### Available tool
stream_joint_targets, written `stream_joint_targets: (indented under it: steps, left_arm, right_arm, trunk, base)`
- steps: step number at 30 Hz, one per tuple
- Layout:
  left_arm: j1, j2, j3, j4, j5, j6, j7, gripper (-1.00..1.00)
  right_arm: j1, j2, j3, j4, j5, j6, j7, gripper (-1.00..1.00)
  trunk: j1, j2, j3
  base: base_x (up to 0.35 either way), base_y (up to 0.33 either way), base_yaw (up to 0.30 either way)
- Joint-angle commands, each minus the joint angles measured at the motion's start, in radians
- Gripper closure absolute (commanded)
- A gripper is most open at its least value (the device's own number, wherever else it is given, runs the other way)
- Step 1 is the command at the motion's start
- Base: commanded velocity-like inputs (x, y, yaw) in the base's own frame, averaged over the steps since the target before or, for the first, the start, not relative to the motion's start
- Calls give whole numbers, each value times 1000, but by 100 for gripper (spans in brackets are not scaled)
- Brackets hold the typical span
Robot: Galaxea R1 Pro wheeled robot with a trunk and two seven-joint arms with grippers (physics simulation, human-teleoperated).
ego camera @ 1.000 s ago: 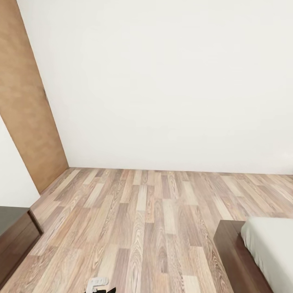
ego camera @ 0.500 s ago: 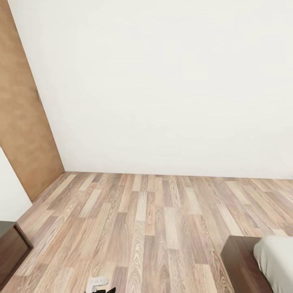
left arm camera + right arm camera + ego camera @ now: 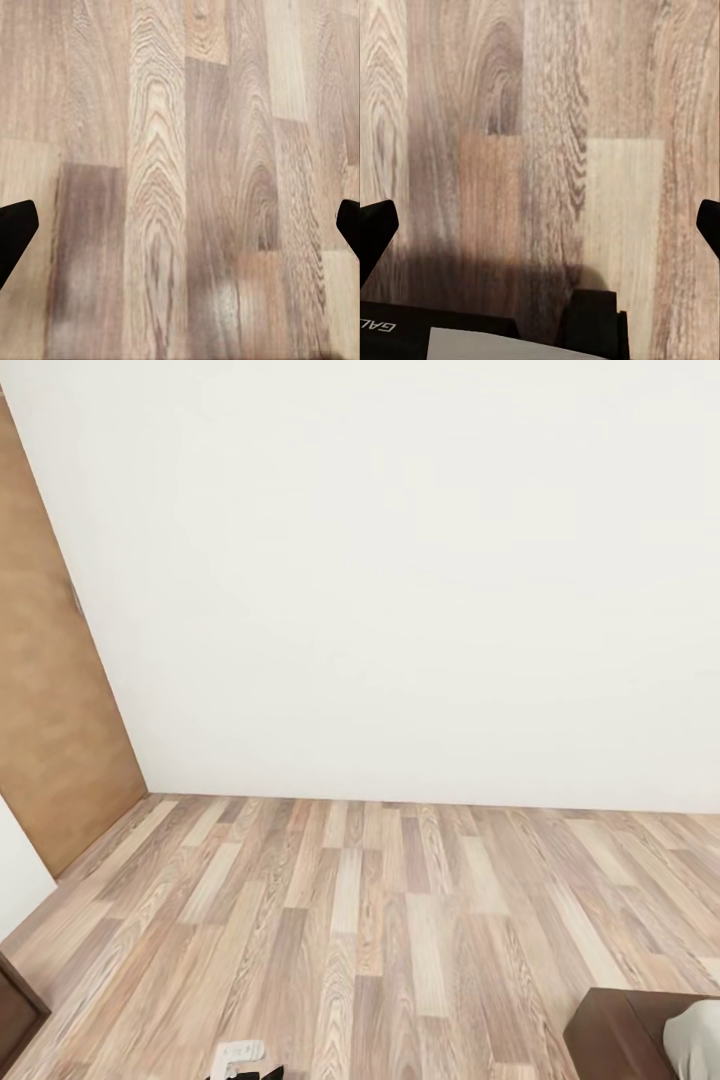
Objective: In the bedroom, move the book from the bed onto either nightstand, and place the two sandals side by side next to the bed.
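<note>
The head view took in a plain white wall [image 3: 400, 560], a brown wood-plank floor [image 3: 380, 920], one brown wooden door [image 3: 50, 710] at the left, and one corner of the large bed's dark brown wooden frame [image 3: 620, 1035] with a sliver of pale grey-white mattress [image 3: 695, 1040] at the lower right. One dark reddish-brown cabinet edge [image 3: 15, 1010] showed at the lower left; whether it was a nightstand could not be told.

The left gripper [image 3: 180, 225] hung over bare planks with its two black fingertips [image 3: 15, 229] spread wide apart and nothing between them. The right gripper [image 3: 540, 225] was likewise spread and unloaded above the floor.

Count: zero books, zero sandals visible; one bed corner, one door.

Risk, as judged: with the task's objects out of sight, the base could clip the bed frame or the cabinet while turning, or a low-hanging arm could strike the floor.
</note>
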Motion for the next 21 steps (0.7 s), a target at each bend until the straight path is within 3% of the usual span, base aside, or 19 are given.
stream_joint_targets:
  steps: [1, 21]
  left_arm:
    - [-1, 1, -8, 1, 9, -4, -1, -100]
    - [-1, 1, -8, 1, 9, -4, -1, -100]
  right_arm:
    - [-2, 0, -2, 5, -9, -5, 6, -100]
    - [-2, 0, -2, 4, -9, -5, 6, -100]
  trunk:
    - [0, 0, -1]
    - [0, 0, -1]
  base:
    - [334, 0, 0]
    - [325, 0, 0]
